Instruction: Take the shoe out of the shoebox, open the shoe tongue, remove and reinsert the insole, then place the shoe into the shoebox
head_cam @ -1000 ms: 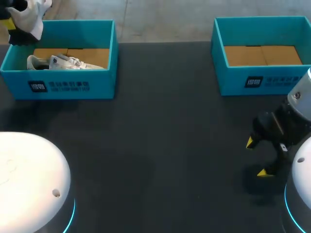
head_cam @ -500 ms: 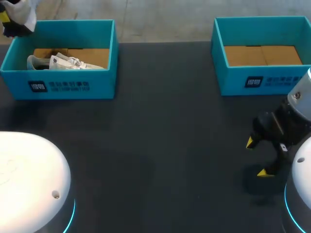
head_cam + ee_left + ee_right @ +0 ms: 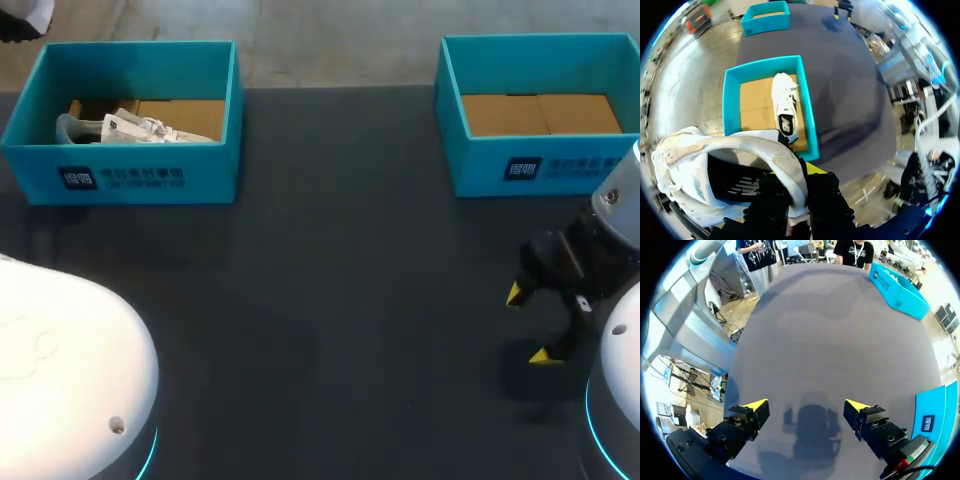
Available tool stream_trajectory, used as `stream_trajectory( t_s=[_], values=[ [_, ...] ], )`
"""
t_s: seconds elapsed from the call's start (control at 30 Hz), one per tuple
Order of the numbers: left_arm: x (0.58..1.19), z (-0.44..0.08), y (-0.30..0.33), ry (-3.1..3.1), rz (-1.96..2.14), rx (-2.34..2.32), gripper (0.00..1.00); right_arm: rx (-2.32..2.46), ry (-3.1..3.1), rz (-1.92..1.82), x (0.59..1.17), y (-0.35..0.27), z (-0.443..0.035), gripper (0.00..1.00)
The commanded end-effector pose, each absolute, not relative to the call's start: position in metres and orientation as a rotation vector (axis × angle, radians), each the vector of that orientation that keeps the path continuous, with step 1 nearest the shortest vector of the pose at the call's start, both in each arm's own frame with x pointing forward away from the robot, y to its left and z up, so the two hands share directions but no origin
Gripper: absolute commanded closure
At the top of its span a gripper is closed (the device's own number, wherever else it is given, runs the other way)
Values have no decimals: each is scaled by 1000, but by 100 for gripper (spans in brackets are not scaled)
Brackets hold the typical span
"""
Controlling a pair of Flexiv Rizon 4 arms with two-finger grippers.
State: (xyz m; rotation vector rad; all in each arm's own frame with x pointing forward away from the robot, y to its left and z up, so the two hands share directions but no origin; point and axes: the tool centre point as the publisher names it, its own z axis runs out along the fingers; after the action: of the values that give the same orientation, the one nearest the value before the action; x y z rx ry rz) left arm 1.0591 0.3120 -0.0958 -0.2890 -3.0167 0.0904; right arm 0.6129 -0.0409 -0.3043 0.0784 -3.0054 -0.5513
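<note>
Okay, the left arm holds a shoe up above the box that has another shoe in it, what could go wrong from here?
The left tool pinches only the thin collar edge of the shoe, which hangs off to one side; it may slip or swing. Dropped, it could land on the second shoe in the shoebox, or outside it.

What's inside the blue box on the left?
One white shoe lies on the box's brown bottom. The other shoe, gripped in the left tool, is up near the box's far left corner.
</note>
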Motion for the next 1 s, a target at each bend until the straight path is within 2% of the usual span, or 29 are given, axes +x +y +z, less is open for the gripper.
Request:
stream_trajectory(
  t_s=[0.03,0.2,0.5,1.0],
  values=[
    [1069,-95,312,-2885,-51,-607,100,77,-3008,-548,612,-40,-305,0],
    [1062,-102,318,-2761,-167,-1026,100,77,-3008,-548,612,-40,-305,0],
    [1054,-102,325,-2677,-310,-1488,100,77,-3008,-548,612,-40,-305,0],
    [1054,-102,325,-2677,-310,-1488,100,77,-3008,-548,612,-40,-305,0]
  ],
)
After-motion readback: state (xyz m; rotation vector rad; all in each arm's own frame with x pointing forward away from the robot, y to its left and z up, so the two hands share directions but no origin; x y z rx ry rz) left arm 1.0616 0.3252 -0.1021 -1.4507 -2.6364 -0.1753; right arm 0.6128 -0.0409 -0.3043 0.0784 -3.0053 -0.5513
